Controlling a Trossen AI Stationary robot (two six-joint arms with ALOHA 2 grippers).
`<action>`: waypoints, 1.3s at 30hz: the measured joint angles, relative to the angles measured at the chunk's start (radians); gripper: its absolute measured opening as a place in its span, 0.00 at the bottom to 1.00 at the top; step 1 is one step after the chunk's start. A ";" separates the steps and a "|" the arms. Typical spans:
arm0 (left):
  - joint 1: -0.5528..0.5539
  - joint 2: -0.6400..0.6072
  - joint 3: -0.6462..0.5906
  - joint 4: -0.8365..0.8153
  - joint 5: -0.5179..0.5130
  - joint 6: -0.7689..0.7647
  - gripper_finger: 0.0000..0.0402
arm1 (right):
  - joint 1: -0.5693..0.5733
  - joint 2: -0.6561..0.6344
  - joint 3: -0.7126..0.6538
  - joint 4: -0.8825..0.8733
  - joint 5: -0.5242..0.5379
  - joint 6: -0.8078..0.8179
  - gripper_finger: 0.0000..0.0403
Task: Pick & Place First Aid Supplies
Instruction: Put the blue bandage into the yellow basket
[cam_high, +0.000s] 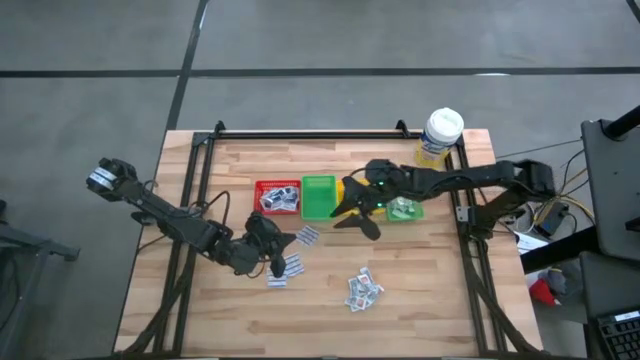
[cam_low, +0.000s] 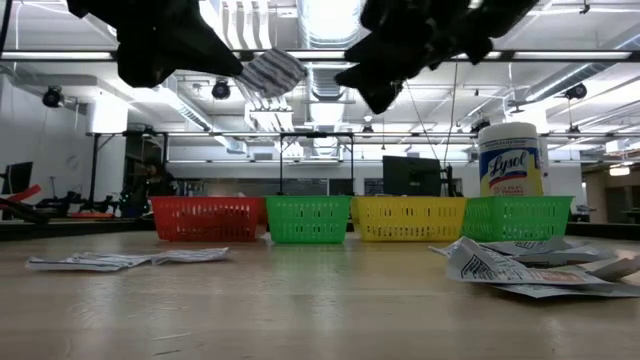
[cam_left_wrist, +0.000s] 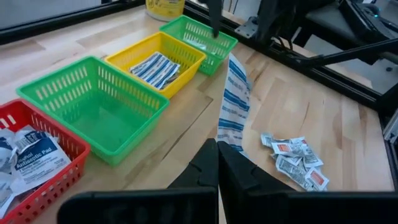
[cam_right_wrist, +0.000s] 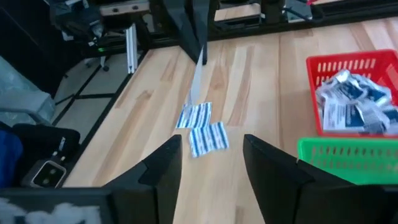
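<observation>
My left gripper hangs above the table's middle and is shut on a strip-shaped white packet with blue stripes. That packet also shows in the low view. Two more striped packets lie flat on the wood below it. A pile of squarish packets lies nearer the near edge. My right gripper is open and empty. It hovers over the row of bins by the yellow bin. My left gripper pinches the striped packet between its two shut fingers at one end. The rest of the strip sticks out past the fingertips. The packet is lifted clear of the table and slightly curled.
A row of small bins stands mid-table: red with packets, green, yellow with striped packets, and a second green. A white-capped bottle stands at the far right corner. Black rails frame the table.
</observation>
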 joint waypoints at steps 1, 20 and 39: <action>0.000 0.000 0.000 -0.001 0.000 0.002 0.00 | 0.001 0.022 0.023 -0.001 0.000 -0.002 0.42; 0.000 0.000 -0.001 -0.084 -0.001 -0.030 0.00 | 0.003 0.247 0.320 -0.208 -0.034 -0.044 0.45; -0.001 -0.001 -0.001 -0.093 -0.013 -0.032 0.00 | 0.035 0.260 0.331 -0.205 0.142 -0.011 0.43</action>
